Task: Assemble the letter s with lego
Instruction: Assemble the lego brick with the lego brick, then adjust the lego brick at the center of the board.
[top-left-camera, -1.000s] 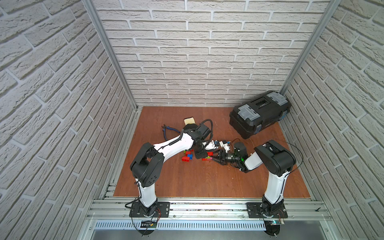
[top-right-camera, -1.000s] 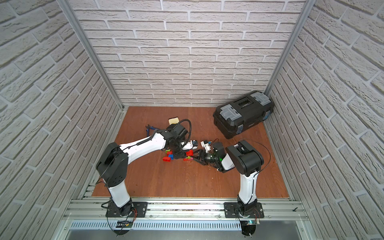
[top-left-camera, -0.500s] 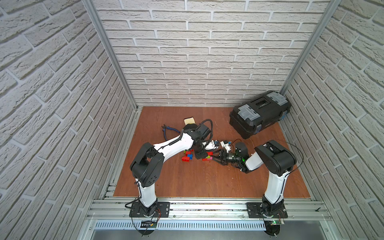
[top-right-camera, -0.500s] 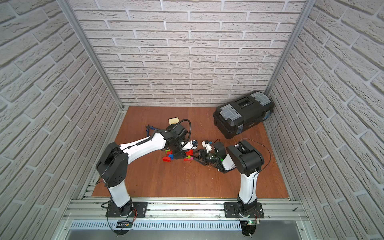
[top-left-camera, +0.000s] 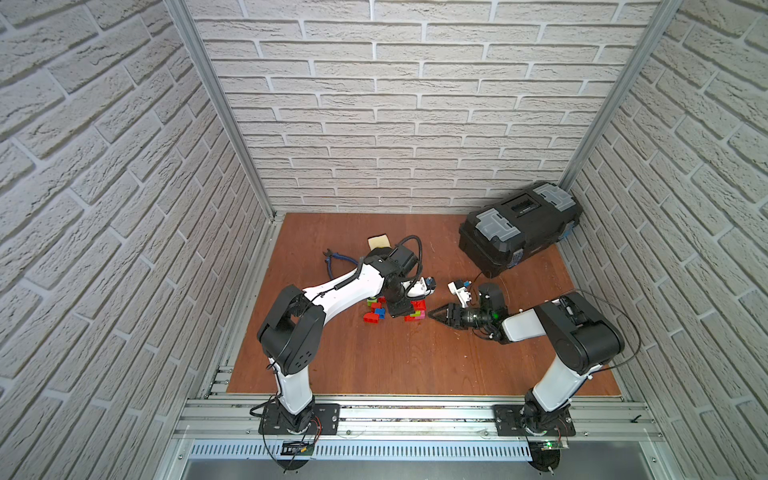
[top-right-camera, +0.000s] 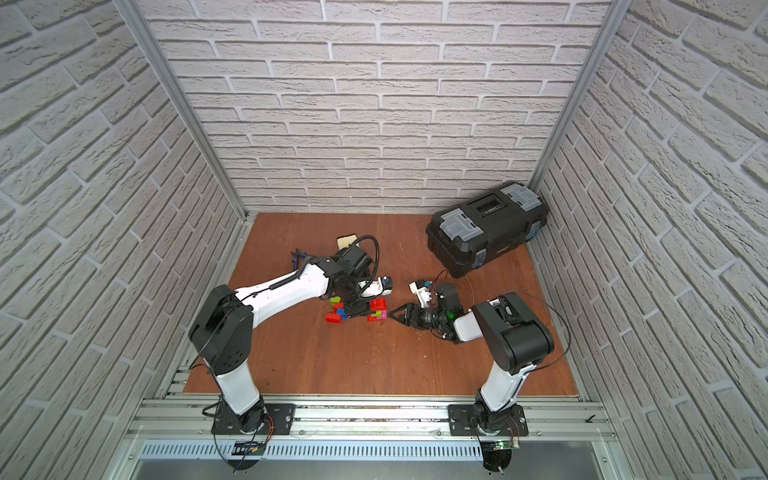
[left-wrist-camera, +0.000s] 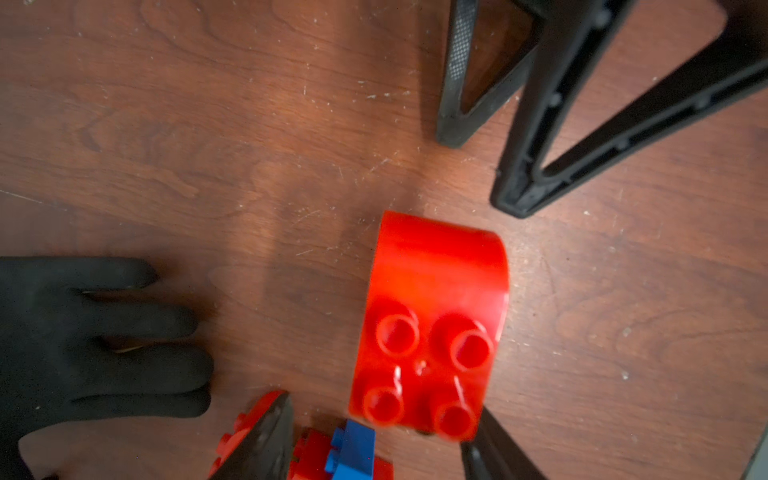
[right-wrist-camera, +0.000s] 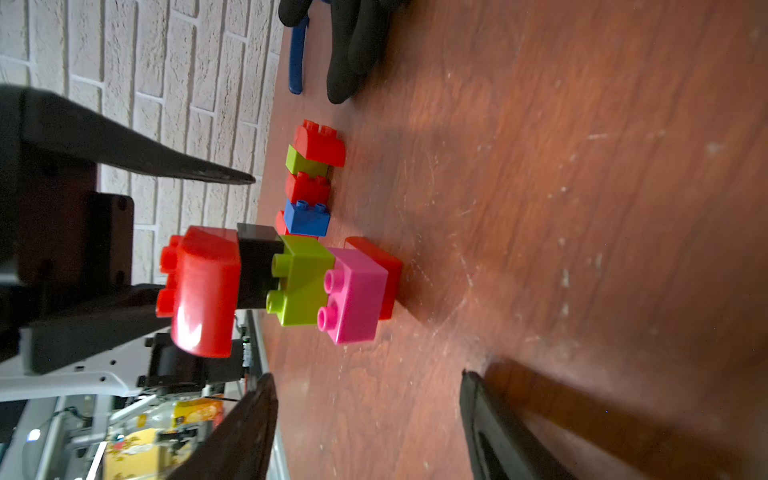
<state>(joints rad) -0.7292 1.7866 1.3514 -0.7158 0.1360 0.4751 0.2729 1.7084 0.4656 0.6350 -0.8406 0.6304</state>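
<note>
A stack of studded plastic lego bricks (top-left-camera: 417, 311) stands near the middle of the brown wooden surface (top-left-camera: 395, 365). The left gripper (top-left-camera: 397, 308) reaches down over it from the side of the left edge, jaws spread to either side of the topmost piece, a red rounded brick (left-wrist-camera: 432, 324), not pinching it. The right gripper (top-left-camera: 433, 319) lies low just beside the stack toward the right edge, tips aimed at it but apart from it, jaws spread with only bare wood between them. Loose lego bricks (top-left-camera: 374, 311), red, blue and lime green, lie just beyond the stack toward the left edge. In both top views the stack is a small patch of red, green and pink, half hidden by the left arm. The right wrist view gives its order: a red base brick (right-wrist-camera: 390, 270) on the wood, then a pink brick (right-wrist-camera: 353, 299), a lime green brick (right-wrist-camera: 301, 286), a black brick (right-wrist-camera: 257, 270) and the rounded one on top. One left finger is clear of that brick and the other is close at its side; whether it touches I cannot tell. The left wrist view looks down on the rounded brick's four studs and shows a black fabric glove (left-wrist-camera: 83, 340) flat on the wood nearby. Only the top views take in the black plastic toolbox (top-left-camera: 519, 232) in the far right corner.
</note>
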